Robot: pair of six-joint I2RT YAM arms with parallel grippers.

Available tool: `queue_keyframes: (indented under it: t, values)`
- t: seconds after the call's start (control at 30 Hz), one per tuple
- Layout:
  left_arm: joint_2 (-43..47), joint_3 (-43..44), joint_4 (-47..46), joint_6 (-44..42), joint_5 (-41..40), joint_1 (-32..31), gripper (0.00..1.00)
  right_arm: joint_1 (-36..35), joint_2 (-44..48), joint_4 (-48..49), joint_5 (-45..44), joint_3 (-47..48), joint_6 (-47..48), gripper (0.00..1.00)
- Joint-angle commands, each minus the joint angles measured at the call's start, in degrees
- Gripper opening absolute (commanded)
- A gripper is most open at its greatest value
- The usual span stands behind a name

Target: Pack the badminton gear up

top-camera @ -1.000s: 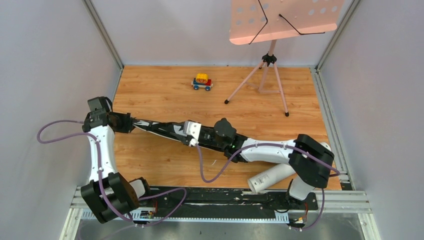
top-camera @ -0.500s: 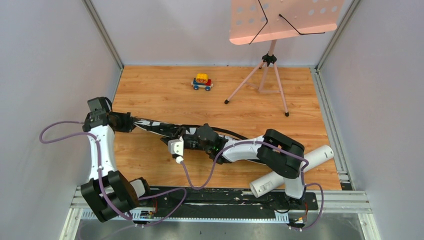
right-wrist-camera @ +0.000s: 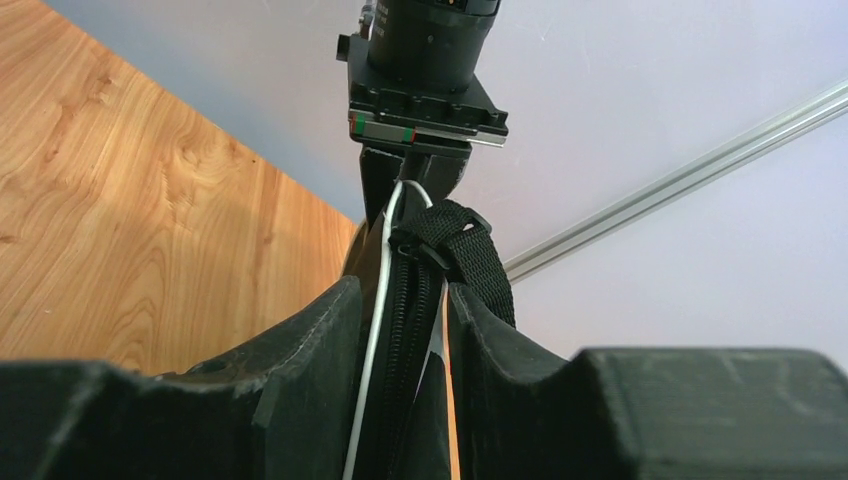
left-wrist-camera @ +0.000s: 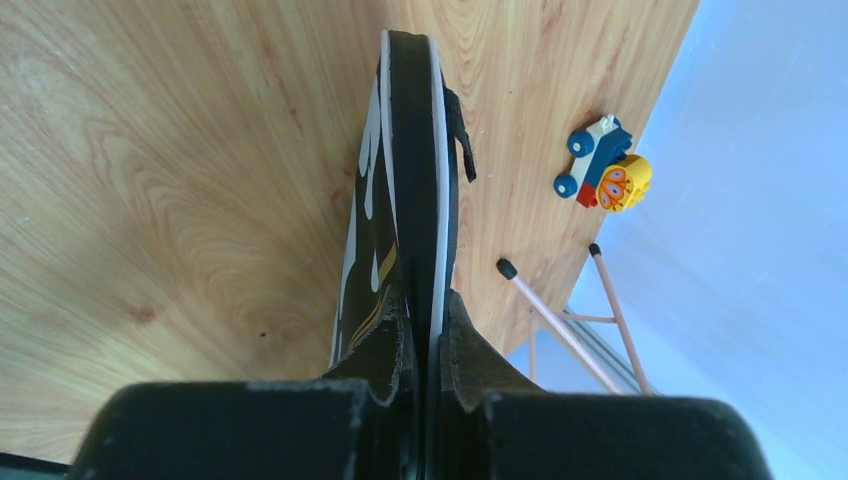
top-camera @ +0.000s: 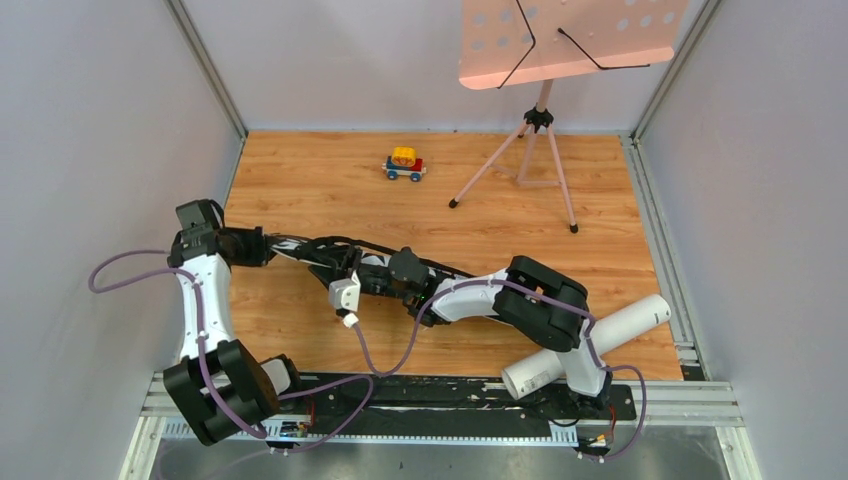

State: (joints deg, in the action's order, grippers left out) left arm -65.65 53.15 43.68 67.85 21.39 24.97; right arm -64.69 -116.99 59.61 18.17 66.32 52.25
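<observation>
A long black bag (top-camera: 296,246) with white piping lies across the wooden floor. My left gripper (top-camera: 255,247) is shut on its left end; in the left wrist view the pads (left-wrist-camera: 395,340) pinch the bag's (left-wrist-camera: 410,150) thin edge. My right gripper (top-camera: 332,268) sits on the bag a short way to the right. In the right wrist view my right gripper (right-wrist-camera: 405,290) is closed around the bag's zip edge (right-wrist-camera: 405,340), just under a black strap (right-wrist-camera: 470,250), facing the left arm's wrist (right-wrist-camera: 425,90). A white tube (top-camera: 590,343) lies at the front right, partly under the right arm.
A small toy car (top-camera: 405,163) stands near the back wall, also in the left wrist view (left-wrist-camera: 603,178). A pink music stand (top-camera: 560,40) on tripod legs (top-camera: 520,160) occupies the back right. Grey walls enclose the floor on three sides.
My right gripper has slid left along the bag toward my left gripper, and the right arm has folded in behind it. More of the white tube shows. The left arm barely moved.
</observation>
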Motion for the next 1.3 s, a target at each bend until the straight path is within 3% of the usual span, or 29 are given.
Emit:
queue_keyframes:
  t: [0.0,0.23,0.4,0.47,0.6,0.73,1.0,1.27]
  values:
    - [1.59,-1.70,5.32,3.48,11.30,0.45,0.00,1.08,-1.03,3.86,0.52,2.46,1.28,0.39]
    - [1.79,-2.26,5.00,3.82,14.02,1.13,0.00,2.03,-1.21,3.56,3.82,3.77,0.86,0.42]
    - [2.56,-1.88,5.66,3.55,16.06,1.57,0.00,1.90,-2.77,-2.25,4.70,6.89,1.66,0.26]
    - [4.06,-1.68,6.12,3.98,15.07,1.57,0.00,1.58,-4.10,-0.76,4.69,7.13,1.36,0.25]
    - [4.88,-2.00,5.88,4.54,15.14,1.57,0.00,1.46,-5.58,1.89,0.76,8.75,-2.09,0.36]
    - [4.40,-2.28,5.82,4.32,15.72,1.57,0.00,1.49,-5.88,2.62,-3.02,9.36,-2.01,0.38]
    - [4.09,-2.34,4.94,4.70,15.95,1.57,0.00,1.58,-3.74,4.81,-5.28,6.21,-0.04,0.02]
    - [3.04,-0.67,4.83,5.36,14.78,1.85,0.00,1.65,-0.16,1.04,-2.13,2.50,0.48,0.00]
